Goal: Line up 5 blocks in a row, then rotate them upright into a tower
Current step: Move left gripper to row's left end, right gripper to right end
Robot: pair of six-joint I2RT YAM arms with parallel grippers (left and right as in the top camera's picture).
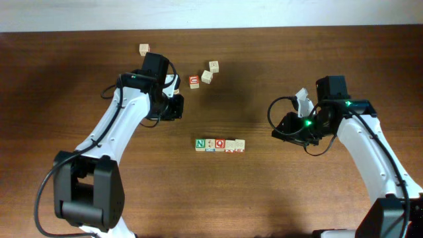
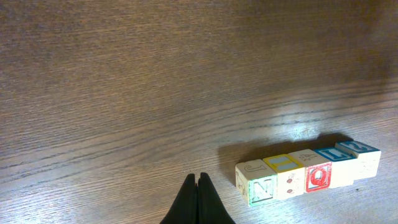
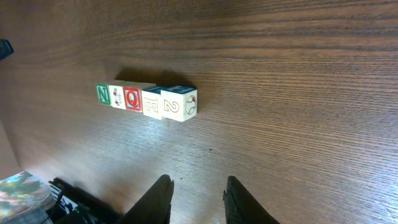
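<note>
The blocks lie in one touching row at mid-table: green "N" block [image 1: 200,143] [image 2: 262,188] [image 3: 102,94], a pale block [image 1: 210,144] [image 2: 287,177], red "Q" block [image 1: 220,143] [image 2: 318,176] [image 3: 132,98], a blue-marked block [image 2: 339,165] [image 3: 152,102] and a pale "2" block [image 1: 240,144] [image 3: 178,104]. My left gripper [image 1: 177,107] [image 2: 198,177] is shut on nothing, hovering behind and left of the row. To the right of the row, my right gripper [image 1: 276,133] [image 3: 198,180] is open with bare wood between its fingers.
Other loose cubes lie at the back of the table: a red-lettered cube [image 1: 194,82], two pale cubes [image 1: 207,77] [image 1: 213,65], and one apart [image 1: 144,49]. A colourful printed object [image 3: 18,186] shows at the lower left of the right wrist view.
</note>
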